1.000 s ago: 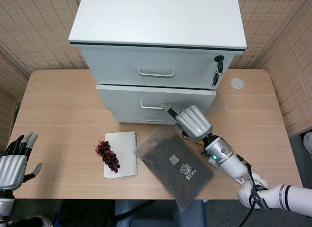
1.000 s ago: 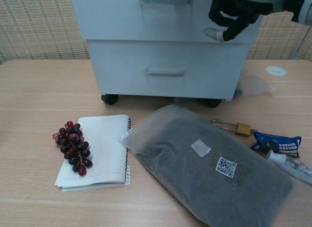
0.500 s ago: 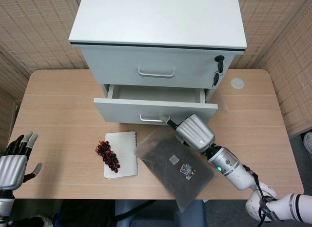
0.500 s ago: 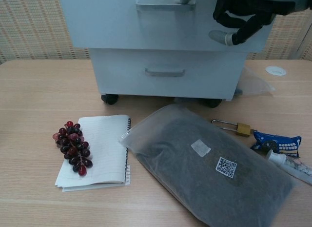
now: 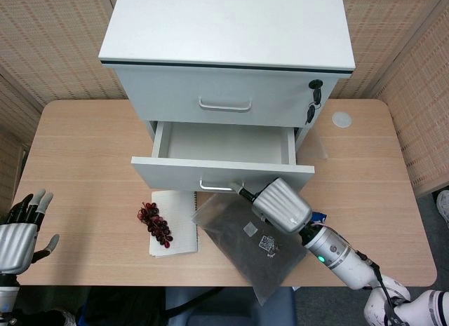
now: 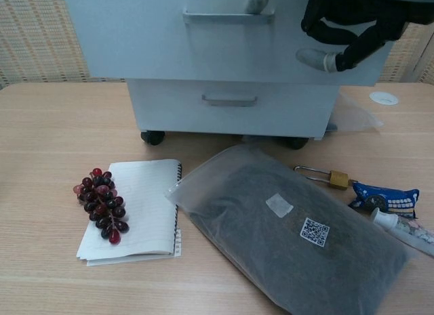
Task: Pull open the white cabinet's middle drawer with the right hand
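Observation:
The white cabinet [image 5: 228, 24] stands at the back of the table. Its middle drawer [image 5: 221, 173] is pulled well out and its inside looks empty. My right hand [image 5: 280, 203] has a fingertip hooked on the right end of the drawer's handle [image 5: 216, 186]; in the chest view the right hand [image 6: 349, 24] sits at the top right beside the handle [image 6: 227, 17]. My left hand [image 5: 21, 228] rests open at the table's front left corner, away from everything.
A grey plastic bag [image 6: 291, 234] lies in front of the cabinet, beside a notebook [image 6: 139, 210] with grapes [image 6: 102, 203]. A padlock [image 6: 325, 176], a blue packet [image 6: 386, 196] and a tube lie at the right. Keys [image 5: 312, 102] hang from the top drawer's lock. A white disc [image 5: 342, 119] lies far right.
My right hand has drawn back toward me with the handle, and the middle drawer has slid from nearly closed to wide out. The left hand has stayed put.

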`<action>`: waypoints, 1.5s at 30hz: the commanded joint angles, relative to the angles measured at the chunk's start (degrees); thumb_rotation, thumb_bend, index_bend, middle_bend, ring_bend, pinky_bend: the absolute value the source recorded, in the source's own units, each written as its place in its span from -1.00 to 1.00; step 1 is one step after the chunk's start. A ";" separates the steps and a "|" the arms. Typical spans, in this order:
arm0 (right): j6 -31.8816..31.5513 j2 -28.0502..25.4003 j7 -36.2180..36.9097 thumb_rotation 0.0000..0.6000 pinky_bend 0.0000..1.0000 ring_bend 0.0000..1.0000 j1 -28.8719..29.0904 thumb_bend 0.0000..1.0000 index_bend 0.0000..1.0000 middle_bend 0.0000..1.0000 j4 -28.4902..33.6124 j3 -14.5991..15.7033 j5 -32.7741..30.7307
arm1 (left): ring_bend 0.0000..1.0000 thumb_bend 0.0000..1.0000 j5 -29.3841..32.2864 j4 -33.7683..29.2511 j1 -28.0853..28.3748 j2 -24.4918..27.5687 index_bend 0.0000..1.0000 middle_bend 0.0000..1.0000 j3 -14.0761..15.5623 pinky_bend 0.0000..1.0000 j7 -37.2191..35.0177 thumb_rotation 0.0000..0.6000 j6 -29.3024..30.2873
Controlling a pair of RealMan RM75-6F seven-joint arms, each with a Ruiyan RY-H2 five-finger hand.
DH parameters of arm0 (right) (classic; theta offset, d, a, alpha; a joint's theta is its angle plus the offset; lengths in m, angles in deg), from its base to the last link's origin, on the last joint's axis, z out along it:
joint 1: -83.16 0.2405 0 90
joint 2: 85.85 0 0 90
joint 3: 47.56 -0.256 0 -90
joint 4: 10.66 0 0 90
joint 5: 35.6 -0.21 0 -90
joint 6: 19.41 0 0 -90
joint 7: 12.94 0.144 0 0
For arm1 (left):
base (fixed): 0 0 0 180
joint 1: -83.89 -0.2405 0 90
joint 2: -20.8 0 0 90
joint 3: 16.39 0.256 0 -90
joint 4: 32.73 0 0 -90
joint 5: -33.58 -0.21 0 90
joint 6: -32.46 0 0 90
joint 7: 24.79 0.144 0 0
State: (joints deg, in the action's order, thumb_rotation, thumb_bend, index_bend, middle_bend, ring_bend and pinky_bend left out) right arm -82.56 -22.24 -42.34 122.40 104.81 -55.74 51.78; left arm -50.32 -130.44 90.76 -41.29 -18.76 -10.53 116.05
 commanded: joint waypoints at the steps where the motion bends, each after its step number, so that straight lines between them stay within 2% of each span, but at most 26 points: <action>1: -0.23 -0.42 0.04 1.00 0.78 0.79 -0.43 -0.18 -0.62 0.68 0.88 0.52 0.99 | -0.98 -0.42 -0.04 -0.07 -0.04 0.05 -0.99 -1.00 0.03 -0.74 -0.03 1.00 0.05; 20: -4.35 -2.24 0.05 1.00 0.78 0.79 -4.62 -0.19 -0.62 0.68 4.74 3.44 10.02 | -0.98 -0.42 -0.56 -0.14 -0.22 0.08 -0.99 -1.00 0.14 -0.74 -0.13 1.00 0.40; 26: -11.29 -4.09 2.39 1.00 0.78 0.77 -9.22 -0.19 -0.62 0.63 3.74 5.25 15.38 | -0.98 -0.42 -0.11 -0.16 -0.52 0.36 -0.99 -1.00 0.05 -0.74 -0.43 1.00 0.65; 32: -22.09 -8.46 4.86 1.00 0.78 0.69 -18.00 -0.19 -0.62 0.58 1.69 8.62 18.20 | -0.98 -0.42 1.09 -0.46 -0.89 0.93 -1.00 -1.00 -0.03 -0.74 -0.64 1.00 0.47; 36: -28.87 -10.58 7.60 1.00 0.78 0.64 -24.02 -0.18 -0.58 0.55 -2.05 9.38 14.82 | -0.98 -0.42 1.51 -0.70 -0.92 0.96 -1.00 -1.00 -0.04 -0.74 -0.74 1.00 0.17; 41: -29.94 -11.34 11.33 1.00 0.77 0.48 -28.32 -0.19 -0.58 0.42 -7.01 9.60 6.41 | -0.98 -0.42 0.95 -1.48 -0.74 0.80 -0.99 -1.00 0.23 -0.74 -0.53 1.00 -0.15; 43: -29.28 -10.62 13.62 1.00 0.63 0.30 -29.50 -0.20 -0.58 0.25 -9.51 9.57 3.18 | -0.98 -0.42 0.33 -1.39 -0.72 0.42 -0.99 -1.00 0.27 -0.74 -0.37 1.00 0.19; 45: -28.65 -9.77 15.78 1.00 0.25 -0.01 -30.27 -0.30 -0.63 -0.05 -11.73 9.52 1.31 | -0.98 -0.42 0.00 -1.25 -0.75 0.02 -0.99 -1.00 0.32 -0.74 -0.30 1.00 0.41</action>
State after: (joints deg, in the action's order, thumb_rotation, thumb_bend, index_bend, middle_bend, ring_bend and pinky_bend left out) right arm -111.64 -32.60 -29.56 94.11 96.22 -46.42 56.02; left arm -50.23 -131.75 90.02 -41.17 -18.47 -10.88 116.37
